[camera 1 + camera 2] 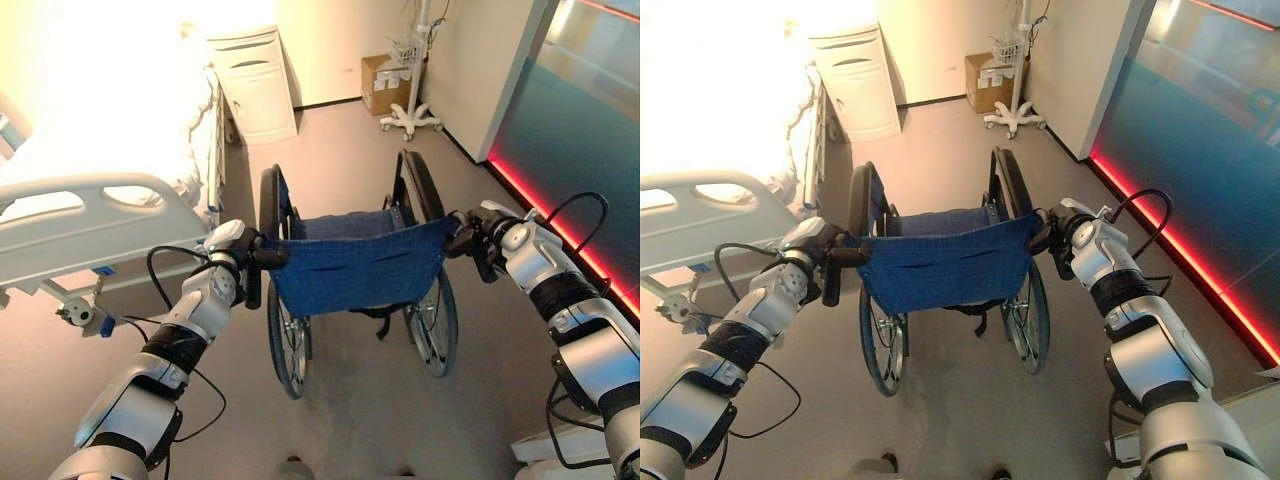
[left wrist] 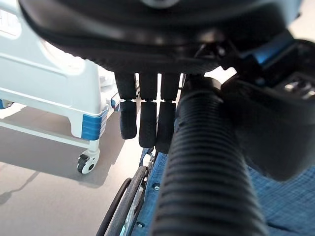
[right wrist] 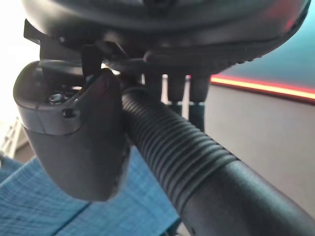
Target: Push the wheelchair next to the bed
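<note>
The wheelchair has a blue cloth back and black wheels, and I stand right behind it. The bed, white with a grey rail, lies to its left, a short gap away. My left hand sits on the left ribbed push handle, which lies between thumb and fingers. My right hand clasps the right push handle the same way, with the thumb in front of it.
A white bedside cabinet stands at the back, beyond the bed. A cardboard box and a wheeled stand's base are at the back right. A glass wall with a red floor strip runs along the right.
</note>
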You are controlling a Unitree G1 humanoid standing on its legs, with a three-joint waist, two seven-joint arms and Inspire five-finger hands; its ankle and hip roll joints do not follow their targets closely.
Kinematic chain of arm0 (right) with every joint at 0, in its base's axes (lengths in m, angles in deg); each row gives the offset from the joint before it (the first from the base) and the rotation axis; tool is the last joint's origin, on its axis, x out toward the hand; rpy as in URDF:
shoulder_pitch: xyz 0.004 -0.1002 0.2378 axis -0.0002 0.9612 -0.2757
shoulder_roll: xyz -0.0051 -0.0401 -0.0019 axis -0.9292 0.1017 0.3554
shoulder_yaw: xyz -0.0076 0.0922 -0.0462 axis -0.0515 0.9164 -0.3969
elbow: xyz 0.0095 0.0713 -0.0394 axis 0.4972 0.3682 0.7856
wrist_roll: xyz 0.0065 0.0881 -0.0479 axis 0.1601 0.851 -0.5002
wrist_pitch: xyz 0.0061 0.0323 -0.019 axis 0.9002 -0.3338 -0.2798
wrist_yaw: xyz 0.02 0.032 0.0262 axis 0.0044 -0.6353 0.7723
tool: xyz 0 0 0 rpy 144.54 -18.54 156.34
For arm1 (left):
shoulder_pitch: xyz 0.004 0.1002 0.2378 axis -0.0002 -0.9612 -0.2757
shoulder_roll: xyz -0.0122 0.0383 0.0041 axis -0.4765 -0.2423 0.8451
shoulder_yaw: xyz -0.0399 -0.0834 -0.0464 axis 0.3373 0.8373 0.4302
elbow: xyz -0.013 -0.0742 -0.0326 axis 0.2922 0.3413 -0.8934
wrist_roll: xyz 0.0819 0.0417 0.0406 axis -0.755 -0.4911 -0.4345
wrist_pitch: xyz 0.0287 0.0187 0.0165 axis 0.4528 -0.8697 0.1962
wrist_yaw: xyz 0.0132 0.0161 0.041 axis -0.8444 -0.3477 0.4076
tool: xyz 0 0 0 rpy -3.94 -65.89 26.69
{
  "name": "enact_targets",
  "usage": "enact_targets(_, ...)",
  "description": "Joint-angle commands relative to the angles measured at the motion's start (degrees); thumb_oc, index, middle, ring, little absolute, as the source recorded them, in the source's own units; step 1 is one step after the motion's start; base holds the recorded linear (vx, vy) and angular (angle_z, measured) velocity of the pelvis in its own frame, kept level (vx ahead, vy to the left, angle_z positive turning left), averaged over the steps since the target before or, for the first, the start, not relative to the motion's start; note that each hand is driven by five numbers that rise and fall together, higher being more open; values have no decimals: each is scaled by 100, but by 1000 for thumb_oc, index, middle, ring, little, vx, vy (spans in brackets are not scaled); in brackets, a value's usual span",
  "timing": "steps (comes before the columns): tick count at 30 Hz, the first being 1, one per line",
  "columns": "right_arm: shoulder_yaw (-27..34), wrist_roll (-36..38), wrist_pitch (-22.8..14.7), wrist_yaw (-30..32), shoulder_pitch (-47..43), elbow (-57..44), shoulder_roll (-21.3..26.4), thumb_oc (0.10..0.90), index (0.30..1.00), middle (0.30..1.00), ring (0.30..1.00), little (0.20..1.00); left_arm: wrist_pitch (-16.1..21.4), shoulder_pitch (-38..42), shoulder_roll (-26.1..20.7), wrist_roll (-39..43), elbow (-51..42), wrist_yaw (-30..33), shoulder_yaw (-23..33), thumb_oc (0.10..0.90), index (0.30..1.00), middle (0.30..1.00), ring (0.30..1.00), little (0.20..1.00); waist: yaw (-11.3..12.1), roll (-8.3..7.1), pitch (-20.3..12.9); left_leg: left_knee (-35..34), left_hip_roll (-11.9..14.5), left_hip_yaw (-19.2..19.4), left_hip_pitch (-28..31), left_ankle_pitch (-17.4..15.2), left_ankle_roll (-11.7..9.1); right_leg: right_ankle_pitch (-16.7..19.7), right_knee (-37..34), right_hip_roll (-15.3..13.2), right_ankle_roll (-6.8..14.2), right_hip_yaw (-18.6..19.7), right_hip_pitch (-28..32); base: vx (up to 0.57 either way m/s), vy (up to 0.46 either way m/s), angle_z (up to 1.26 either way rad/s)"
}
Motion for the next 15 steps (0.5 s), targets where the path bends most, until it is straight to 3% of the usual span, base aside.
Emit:
enact_targets(1, -1416, -1466, -799, -334, -335, -691, 127, 400, 300, 300, 300, 300, 243, -642, 627, 872, 388, -30, -15, 400, 300, 300, 300, 300, 405, 123, 802, -158, -93, 103, -771, 604, 58, 260, 106, 619, -43, -32, 411, 510, 27, -33)
enact_targets(3, -1432, -1478, -957, -369, -413, -537, 69, 400, 300, 300, 300, 300, 146, -722, 513, 898, 257, -129, 48, 400, 300, 300, 300, 300, 619, 218, 832, -541, -22, 13, -1021, 1063, 8, 130, 126, 717, -75, 107, 667, 561, 70, -70)
enact_targets(6, -1495, -1521, -1292, -414, -597, -296, 36, 400, 300, 300, 300, 300, 40, -787, 260, 995, 117, -325, 97, 400, 300, 300, 300, 300, 828, 297, 795, -692, 49, 44, -1160, 1306, -5, -87, 244, 791, -101, 176, 912, 490, 137, -86)
enact_targets(8, -1608, -1591, -1409, -370, -710, -154, -38, 400, 300, 300, 300, 300, 25, -766, 178, 1035, 154, -454, 110, 400, 300, 300, 300, 300, 840, 261, 721, -499, 33, 399, -997, 791, 221, -250, 452, 740, -99, 113, 896, 394, 155, -73)
enact_targets(9, -1600, -1520, -1338, -350, -694, -152, -124, 400, 300, 300, 300, 300, 16, -732, 203, 1024, 239, -475, 111, 400, 300, 300, 300, 300, 860, 194, 688, -203, -81, 464, -1017, 465, 347, -343, 574, 697, -71, 85, 918, 376, 91, -50)
enact_targets(10, -1575, -1561, -1309, -363, -650, -205, -168, 400, 300, 300, 300, 300, 21, -710, 188, 1042, 298, -507, 71, 400, 300, 300, 300, 300, 923, 168, 657, 71, -122, 389, -1180, 446, 383, -452, 674, 700, -96, 89, 984, 505, 105, -25)
enact_targets(11, -1579, -1560, -1375, -285, -571, -192, -202, 400, 300, 300, 300, 300, 9, -715, 176, 1049, 326, -548, 59, 400, 300, 300, 300, 300, 985, 92, 610, 290, -136, 450, -1203, 154, 569, -620, 913, 631, -88, 36, 997, 413, 83, -18)
enact_targets(12, -1578, -1538, -1390, -257, -553, -168, -221, 400, 300, 300, 300, 300, 10, -724, 174, 1025, 335, -557, 61, 400, 300, 300, 300, 300, 1001, 54, 610, 318, -178, 453, -1189, 91, 593, -645, 1018, 576, -42, 23, 1004, 481, 126, -14)
enact_targets(15, -1470, -1604, -1534, -47, -413, -46, -446, 400, 300, 300, 300, 300, 17, -672, 201, 871, 514, -604, 41, 400, 300, 300, 300, 300, 1155, -118, 494, 94, -380, 365, -1001, -5, 779, -254, 1594, 268, 340, -208, 1029, 332, 108, -21)
